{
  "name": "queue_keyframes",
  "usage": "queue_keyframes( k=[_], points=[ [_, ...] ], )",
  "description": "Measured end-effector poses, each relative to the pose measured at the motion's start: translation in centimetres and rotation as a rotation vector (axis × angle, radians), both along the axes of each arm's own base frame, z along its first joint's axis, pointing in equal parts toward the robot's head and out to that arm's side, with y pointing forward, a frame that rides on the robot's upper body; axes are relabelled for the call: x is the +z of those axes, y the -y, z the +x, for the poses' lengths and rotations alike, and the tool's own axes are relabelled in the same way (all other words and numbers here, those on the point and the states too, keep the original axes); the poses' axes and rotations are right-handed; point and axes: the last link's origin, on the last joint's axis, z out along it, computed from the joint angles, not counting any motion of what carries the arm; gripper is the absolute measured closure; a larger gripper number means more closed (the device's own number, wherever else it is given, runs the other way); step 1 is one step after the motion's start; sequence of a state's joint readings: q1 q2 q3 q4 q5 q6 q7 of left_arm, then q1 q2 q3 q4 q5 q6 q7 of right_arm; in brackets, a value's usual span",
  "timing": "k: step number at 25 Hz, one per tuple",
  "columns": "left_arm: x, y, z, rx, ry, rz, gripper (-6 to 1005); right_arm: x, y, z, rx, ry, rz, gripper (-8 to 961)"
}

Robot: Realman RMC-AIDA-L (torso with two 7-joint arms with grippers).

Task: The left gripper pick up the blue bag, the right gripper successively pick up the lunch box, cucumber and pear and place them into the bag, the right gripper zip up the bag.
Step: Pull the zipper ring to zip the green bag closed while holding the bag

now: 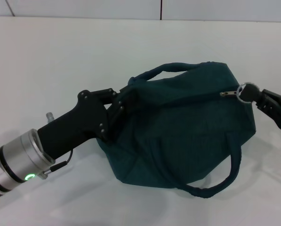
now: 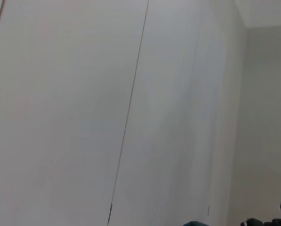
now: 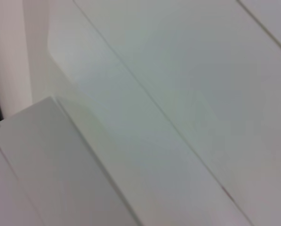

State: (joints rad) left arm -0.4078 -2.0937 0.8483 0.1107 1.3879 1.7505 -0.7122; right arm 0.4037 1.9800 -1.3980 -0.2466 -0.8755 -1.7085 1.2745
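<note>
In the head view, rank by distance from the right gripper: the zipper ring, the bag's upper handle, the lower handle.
1. Zipper ring: at the right gripper, on the blue bag's right end.
2. Lower handle: front side.
3. Upper handle: back left.

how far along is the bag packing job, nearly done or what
Nearly done, by the look of it. No lunch box, cucumber or pear shows on the table, so they may be inside the blue bag, which looks full. The left tool grips the bag's left end. The right tool is at the ring zipper pull, at the zip's right end. Whether the zip is fully shut is unclear; after that, only letting go remains.
</note>
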Motion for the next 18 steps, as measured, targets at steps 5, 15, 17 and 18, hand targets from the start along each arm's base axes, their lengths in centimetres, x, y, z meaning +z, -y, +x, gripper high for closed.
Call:
queue_keyframes(
  k=[5,15,17,18],
  points=[
    [0.0,0.0,0.0,-0.006,-0.008,0.003,879,0.3,0.3,0.6,-0.026,-0.006,0.037,936],
    [0.1,0.1,-0.2,-0.007,-0.011,0.008,868,0.5,0.6,1.3,-0.056,0.001,0.067,936],
    [0.1,0.1,0.0,-0.011,-0.007,0.006,866,0.4,0.7,1.2,-0.048,0.001,0.062,936],
    [0.1,0.1,0.0,-0.013,-0.005,0.004,865,0.3,0.7,1.2,-0.047,0.003,0.059,936]
  ],
)
